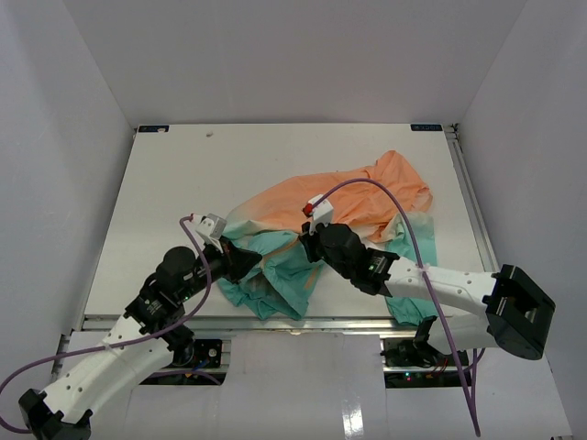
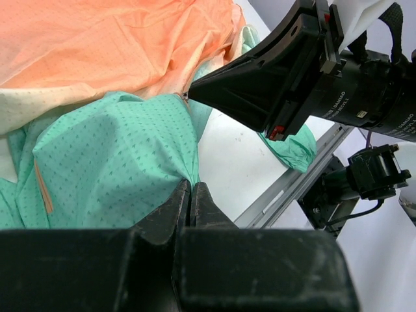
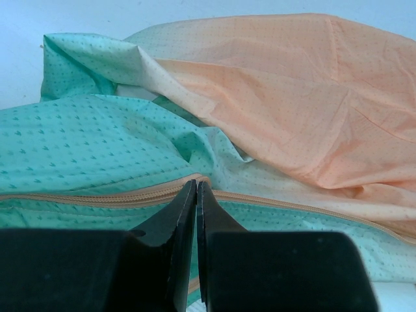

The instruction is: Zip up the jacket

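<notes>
Left gripper point(image 2: 193, 187) pinches the teal edge of the jacket point(image 2: 110, 156), probably holding it tight. Right gripper point(image 3: 196, 188) is closed on the zipper point(image 3: 84, 198), I think to pull it.

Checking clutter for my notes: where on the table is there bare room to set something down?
Bare table: the whole left part, between its left edge and the jacket, and the strip along the far edge behind it. Crowded: near centre, where left gripper and right gripper pinch the jacket.
</notes>
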Robot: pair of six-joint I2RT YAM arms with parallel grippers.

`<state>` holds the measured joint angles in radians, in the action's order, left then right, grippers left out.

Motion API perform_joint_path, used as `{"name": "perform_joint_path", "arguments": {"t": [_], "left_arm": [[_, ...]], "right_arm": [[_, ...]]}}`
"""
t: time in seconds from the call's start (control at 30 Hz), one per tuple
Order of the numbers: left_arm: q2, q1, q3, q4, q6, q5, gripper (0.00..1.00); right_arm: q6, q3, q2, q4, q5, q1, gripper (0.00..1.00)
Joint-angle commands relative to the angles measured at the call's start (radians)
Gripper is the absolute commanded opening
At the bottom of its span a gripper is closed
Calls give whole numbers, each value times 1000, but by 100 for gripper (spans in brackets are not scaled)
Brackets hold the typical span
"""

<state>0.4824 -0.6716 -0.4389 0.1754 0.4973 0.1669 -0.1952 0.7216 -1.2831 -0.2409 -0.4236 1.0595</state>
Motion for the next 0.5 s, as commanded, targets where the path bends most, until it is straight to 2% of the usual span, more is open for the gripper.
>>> {"name": "perform_joint_path", "arguments": {"t": [0.0,0.17,0.47], "left_arm": [[-32,-5,-58,79,-3,-56,0],[-60,-5,-72,96,9,-139,0],[-18,-5,-168,115,33,-300,0]], "right_arm": [[-16,-5,-6,-23,-30,-33,8],[-26,-2,-18,-24,-21,-119,8],[-40,51,-56,-31,99,-397,8]]}}
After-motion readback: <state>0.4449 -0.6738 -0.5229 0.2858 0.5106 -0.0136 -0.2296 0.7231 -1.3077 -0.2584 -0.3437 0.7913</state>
